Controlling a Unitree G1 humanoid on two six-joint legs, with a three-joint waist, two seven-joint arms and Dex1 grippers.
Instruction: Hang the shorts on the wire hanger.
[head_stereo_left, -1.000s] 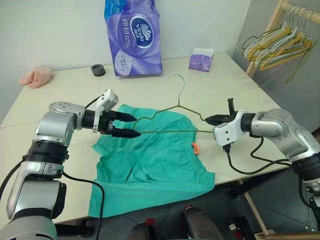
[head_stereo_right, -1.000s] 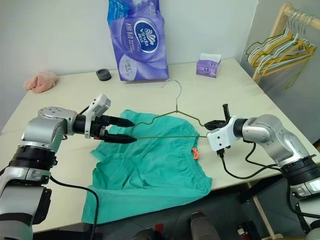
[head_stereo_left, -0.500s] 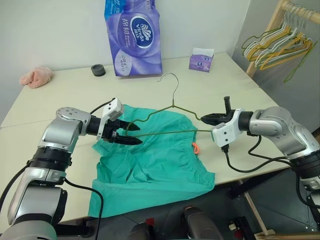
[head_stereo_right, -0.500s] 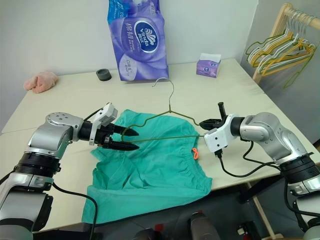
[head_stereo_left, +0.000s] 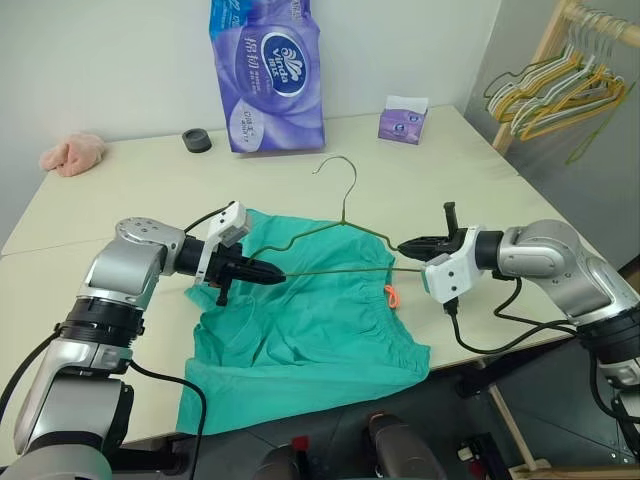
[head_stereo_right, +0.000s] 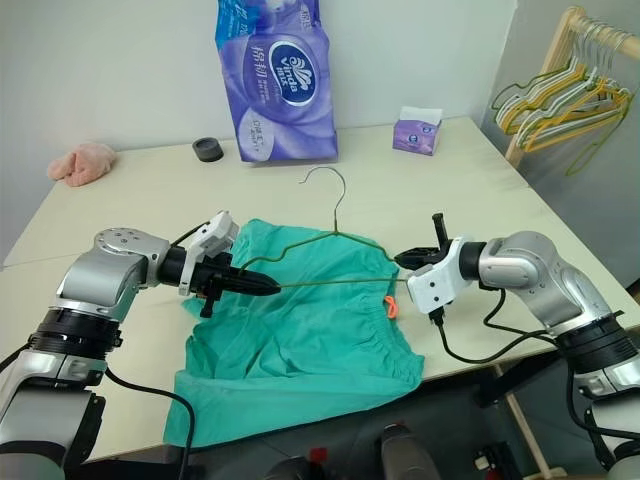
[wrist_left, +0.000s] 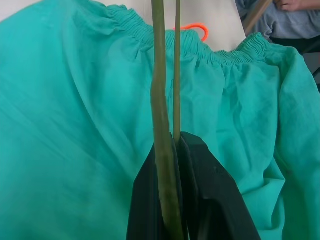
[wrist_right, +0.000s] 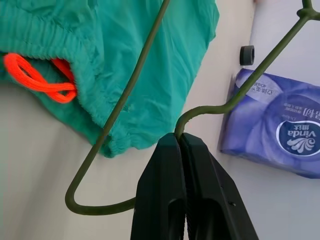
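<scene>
I have both grippers (head_stereo_left: 262, 271) (head_stereo_left: 408, 244) pinched on the thin olive wire hanger (head_stereo_left: 335, 232), above the teal fabric shorts (head_stereo_left: 310, 325); threading isn't begun.

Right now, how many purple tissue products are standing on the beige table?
2. A large purple plastic pack of tissue rolls stands at the far edge of the beige table. A small purple tissue box sits to its right, near the far right corner. None seems hidden.
</scene>
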